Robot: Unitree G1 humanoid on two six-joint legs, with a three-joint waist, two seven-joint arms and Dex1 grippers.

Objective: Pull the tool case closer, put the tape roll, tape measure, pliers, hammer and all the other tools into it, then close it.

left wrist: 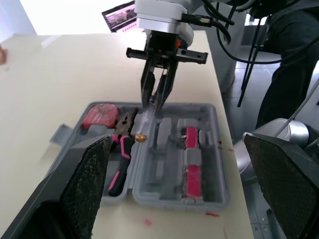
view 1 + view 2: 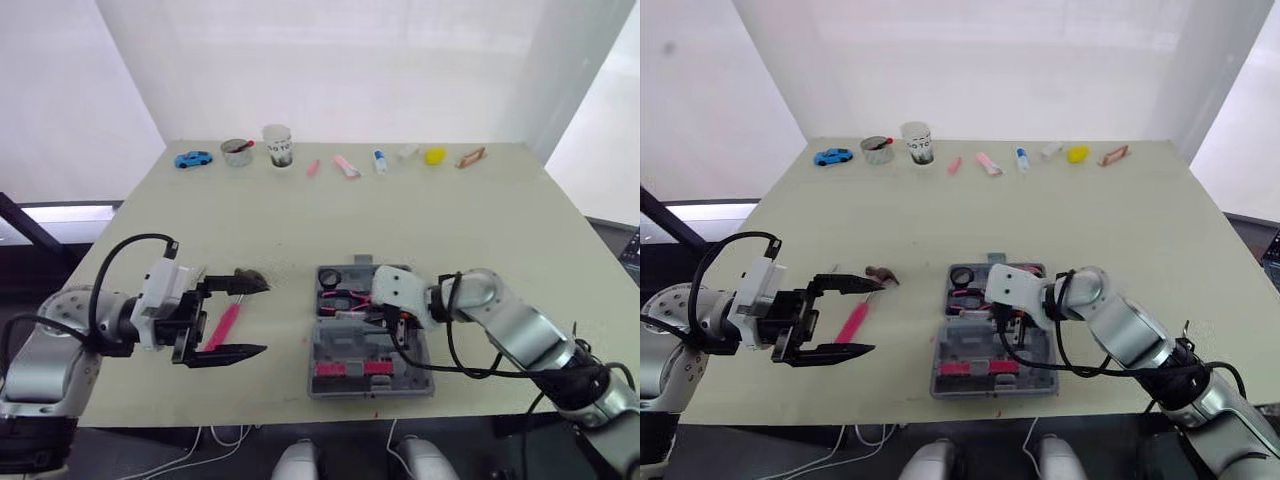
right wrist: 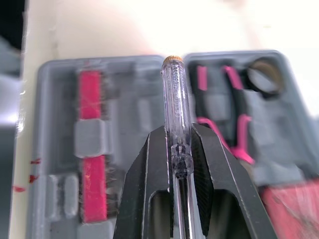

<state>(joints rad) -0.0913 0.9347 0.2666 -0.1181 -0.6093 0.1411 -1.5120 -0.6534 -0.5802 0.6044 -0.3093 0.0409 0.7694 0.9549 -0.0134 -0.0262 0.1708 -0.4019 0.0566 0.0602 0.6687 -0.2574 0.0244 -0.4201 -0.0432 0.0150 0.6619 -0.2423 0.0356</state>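
Bright diffuse backlight, soft faint shadows

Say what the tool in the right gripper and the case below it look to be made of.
Screwdriver, held in the right gripper: a clear, glossy plastic barrel, since the case shows through it. The small brass-coloured cap at its end is probably metal. Tool case: grey moulded plastic with a matte look, shaped recesses and no shine.
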